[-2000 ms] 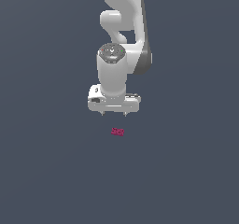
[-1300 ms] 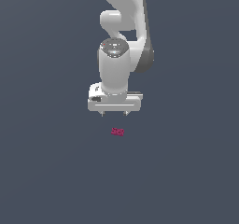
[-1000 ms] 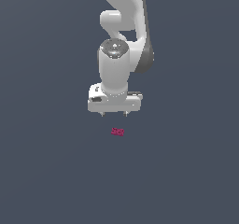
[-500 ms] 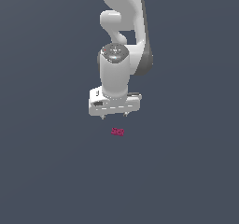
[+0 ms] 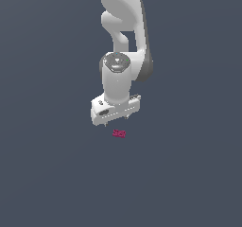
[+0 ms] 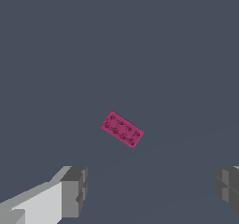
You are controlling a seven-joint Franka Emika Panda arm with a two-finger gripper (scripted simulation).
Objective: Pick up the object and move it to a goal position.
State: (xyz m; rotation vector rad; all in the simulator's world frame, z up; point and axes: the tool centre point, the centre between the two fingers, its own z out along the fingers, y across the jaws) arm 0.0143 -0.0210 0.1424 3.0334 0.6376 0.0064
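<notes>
The object [image 5: 119, 133] is a tiny magenta-pink studded brick lying flat on the grey floor. In the wrist view the object [image 6: 122, 129] lies slanted, apart from both fingers. My white gripper [image 5: 115, 122] hangs just above it, turned at an angle, and does not touch it. In the wrist view the gripper [image 6: 151, 192] is open, one grey fingertip [image 6: 74, 192] on one side and the other fingertip [image 6: 228, 185] at the frame edge, nothing between them.
A plain dark grey floor [image 5: 52, 174] spreads all around. The white arm [image 5: 125, 27] rises above the gripper. Nothing else shows in either view.
The wrist has rotated, so the gripper bar now sits slanted rather than level, and the hand has come down a little toward the object. The object has not moved.
</notes>
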